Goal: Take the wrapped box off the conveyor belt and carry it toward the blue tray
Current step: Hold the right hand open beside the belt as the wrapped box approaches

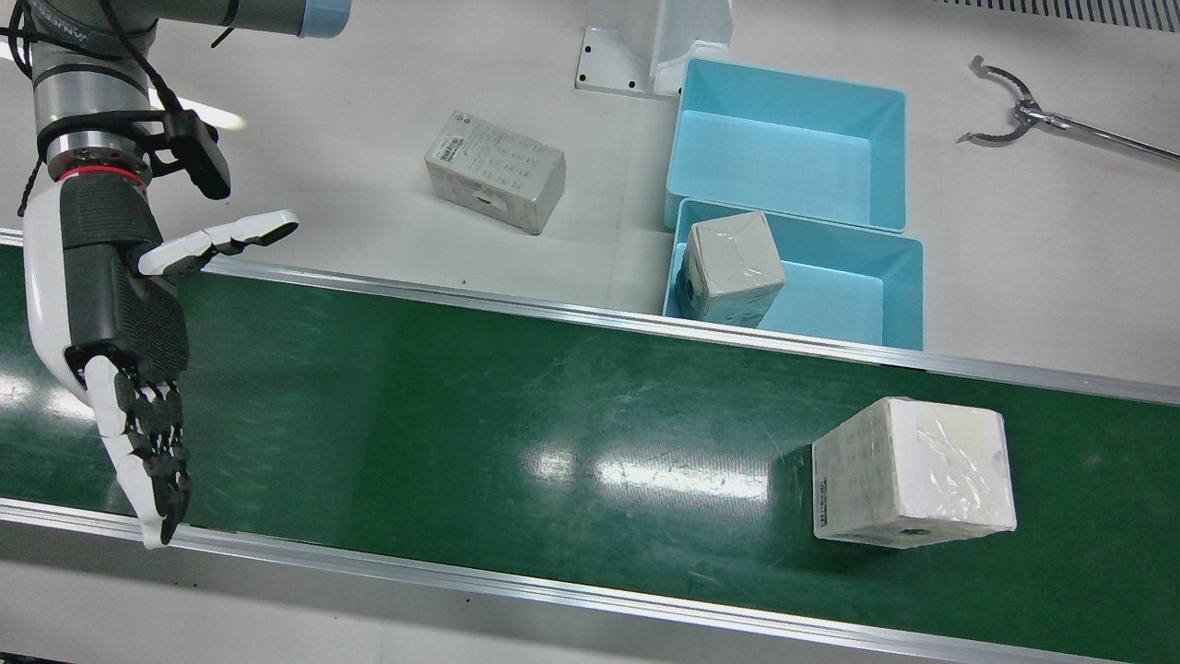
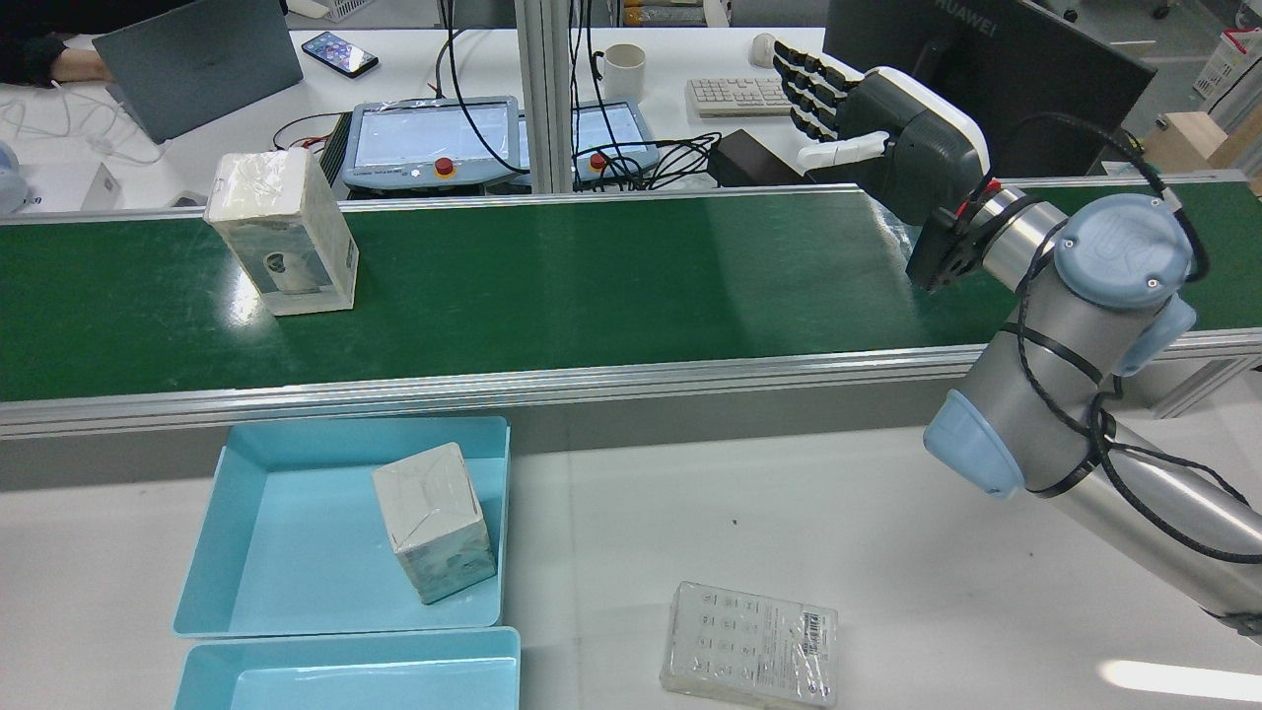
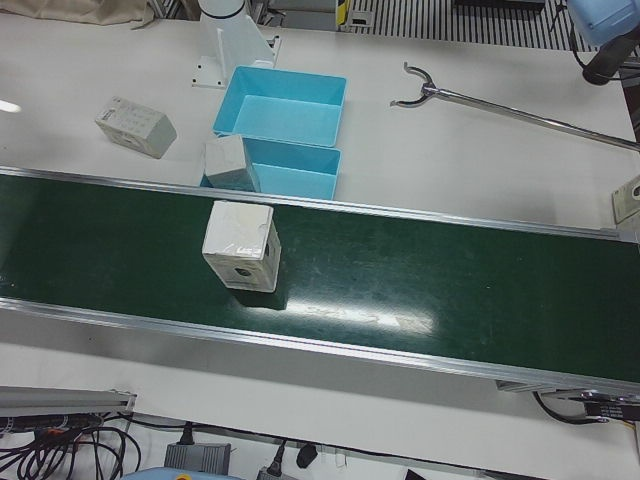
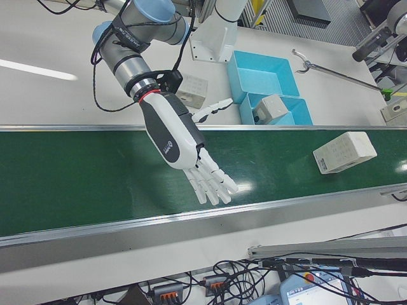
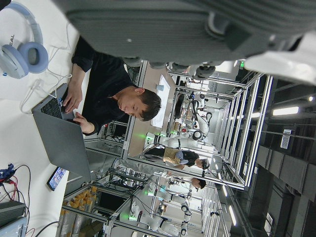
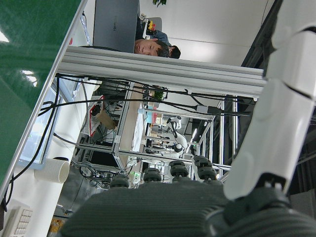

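A white plastic-wrapped box [image 1: 913,484] stands on the green conveyor belt [image 1: 507,406], in front of the nearer blue tray [image 1: 834,309]; it also shows in the rear view [image 2: 281,232]. My right hand [image 1: 120,350] hovers open over the far other end of the belt, fingers spread and empty [image 4: 191,152], well apart from the box. The grey palm of my left hand [image 5: 197,24] shows, at the top of the left hand view, with finger joints and part of the white thumb along its edge. The left arm [image 3: 600,30] stays off at the table's corner.
Another wrapped box [image 1: 733,267] sits tilted in the nearer tray, and a second blue tray [image 1: 793,138] lies behind it. A flat wrapped box [image 1: 495,171] lies on the white table. A metal grabber tool [image 1: 1014,111] rests at the far side. A person [image 5: 113,94] works at a laptop beyond the belt.
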